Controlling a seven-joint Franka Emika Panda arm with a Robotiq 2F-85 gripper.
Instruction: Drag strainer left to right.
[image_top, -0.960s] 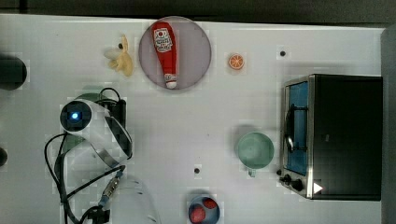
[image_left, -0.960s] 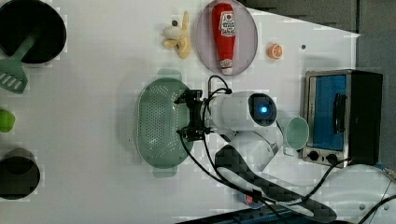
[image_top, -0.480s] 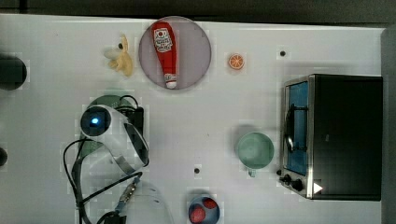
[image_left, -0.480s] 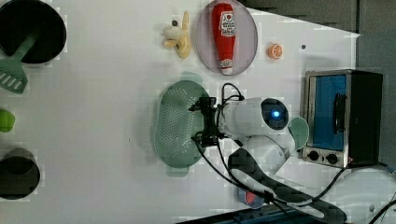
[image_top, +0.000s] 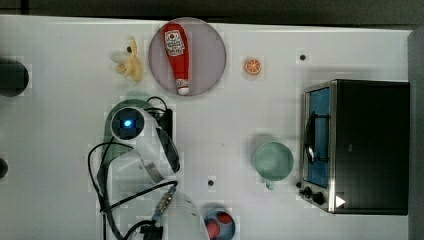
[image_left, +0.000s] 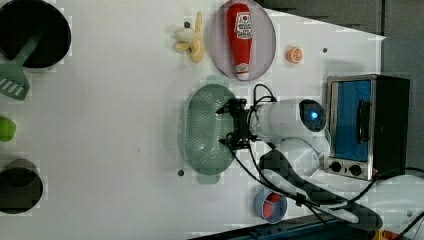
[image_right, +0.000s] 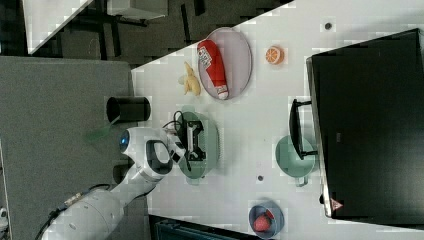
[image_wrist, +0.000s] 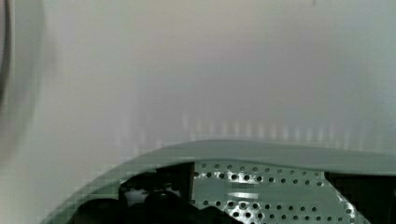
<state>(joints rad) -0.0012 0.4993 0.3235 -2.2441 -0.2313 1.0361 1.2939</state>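
The strainer (image_left: 205, 131), a pale mint-green oval basket with rows of tiny holes, lies on the white table just below the plate in the left view. My gripper (image_left: 231, 125) reaches down into its right side as the left view shows it, open wide, with both dark fingers inside the basket close to the wall. In the wrist view the strainer's rim (image_wrist: 261, 151) curves across, with a dark finger (image_wrist: 156, 189) behind it. In the top view my arm covers most of the strainer (image_top: 136, 96). The right view shows the gripper (image_right: 195, 140) over the strainer (image_right: 210, 150).
A toaster oven (image_top: 355, 145) stands at the top view's right, with a round mint cup (image_top: 272, 161) beside it. A plate (image_top: 210, 55) carries a ketchup bottle (image_top: 177, 55); a banana (image_top: 129, 64) and an orange slice (image_top: 252, 65) flank it. A small bowl (image_top: 219, 225) sits at the front edge.
My arm and the strainer have slid together toward the right in both the top view and the left view. The fingers have stayed open inside the basket.
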